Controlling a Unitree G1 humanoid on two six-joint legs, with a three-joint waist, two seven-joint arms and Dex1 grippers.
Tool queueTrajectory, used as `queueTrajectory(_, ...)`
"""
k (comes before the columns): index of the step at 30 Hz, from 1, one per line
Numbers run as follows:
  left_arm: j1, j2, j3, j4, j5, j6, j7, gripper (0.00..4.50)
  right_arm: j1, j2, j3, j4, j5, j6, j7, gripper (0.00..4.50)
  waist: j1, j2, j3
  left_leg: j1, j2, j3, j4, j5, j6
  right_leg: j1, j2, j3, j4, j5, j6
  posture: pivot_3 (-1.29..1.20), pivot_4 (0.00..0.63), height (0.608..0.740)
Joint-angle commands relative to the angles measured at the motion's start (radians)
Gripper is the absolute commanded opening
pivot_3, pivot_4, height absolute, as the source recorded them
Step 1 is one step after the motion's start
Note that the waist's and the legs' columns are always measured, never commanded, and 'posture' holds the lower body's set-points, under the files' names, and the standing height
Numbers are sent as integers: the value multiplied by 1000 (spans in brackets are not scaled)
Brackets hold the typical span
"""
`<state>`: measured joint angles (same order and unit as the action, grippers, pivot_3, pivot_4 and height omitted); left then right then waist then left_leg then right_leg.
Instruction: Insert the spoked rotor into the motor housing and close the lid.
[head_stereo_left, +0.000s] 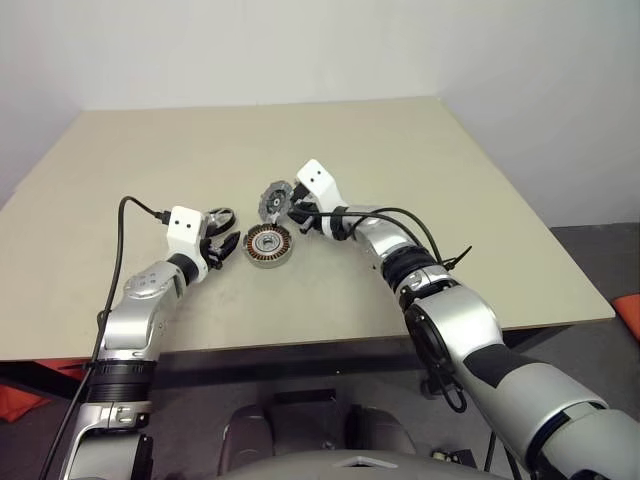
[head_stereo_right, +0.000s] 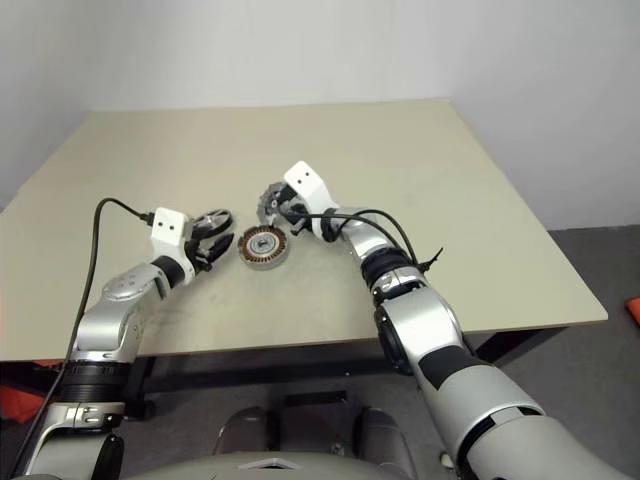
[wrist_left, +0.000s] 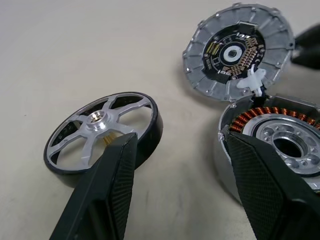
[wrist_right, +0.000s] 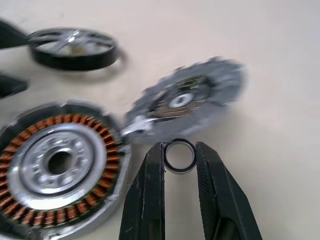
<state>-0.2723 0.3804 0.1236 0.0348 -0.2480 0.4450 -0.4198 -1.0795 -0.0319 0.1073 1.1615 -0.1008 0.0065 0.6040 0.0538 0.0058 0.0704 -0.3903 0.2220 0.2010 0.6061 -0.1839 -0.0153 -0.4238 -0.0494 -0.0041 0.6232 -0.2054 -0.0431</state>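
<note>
We are looking at the spoked rotor (wrist_left: 102, 130) first: it is lying flat on the bench (head_stereo_left: 420, 170), spokes up, well in from every edge. The left gripper (wrist_left: 180, 185) is hanging just in front of it with its black fingers standing apart and gripping nothing. One finger is overlapping the rotor's near rim in the left wrist view, though we cannot tell whether it is touching. From that gripper the rotor is sitting at about eleven o'clock, the motor housing (head_stereo_left: 268, 245) at about one o'clock, so this is plainly the nearer arm for the rotor.

On the head camera's clock, the rotor is lying at nine o'clock from the housing, just beside it. The housing is resting open side up, copper windings ringing its silver hub, nothing sitting in it yet. The lid (head_stereo_left: 275, 199) is standing tilted on edge at twelve o'clock from the housing, circuit face showing, a small white tab meeting the housing's rim.

The right gripper (wrist_right: 180, 157) is coming in from three o'clock, by the lid, and is clamping a small metal ring (wrist_right: 180, 156) between its tips.

We are judging the coming move a short sideways carry of the rotor over the housing. Bare bench is lying open all round, with the tilted lid and right gripper crowding the far side.
</note>
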Motion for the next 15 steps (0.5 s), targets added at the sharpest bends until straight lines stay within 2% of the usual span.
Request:
queueTrajectory(1,-8,7,7,-37,1,-9,2,3015,-10,-30,-16,10,1,5,-34,588,0,0,0,0,0,0,0,0,0,0,0,0,0,0,0,0,0,740)
queueTrajectory(9,-15,7,0,-27,3,-9,-3,3015,-24,-108,-80,15,35,5,-152,588,8,0,0,0,0,0,0,0,0,0,0,0,0,0,0,0,0,740)
queueTrajectory(12,-20,8,-2,-22,3,-9,-6,3015,-25,-94,-98,-36,71,-13,-79,588,6,0,0,1,0,0,0,0,-1,0,1,0,0,0,0,0,0,740)
queueTrajectory(15,-25,9,-3,-17,3,-9,-9,3015,32,-52,-55,-197,108,30,104,588,3,0,0,1,0,0,-1,0,-1,0,1,0,0,0,0,0,0,740)
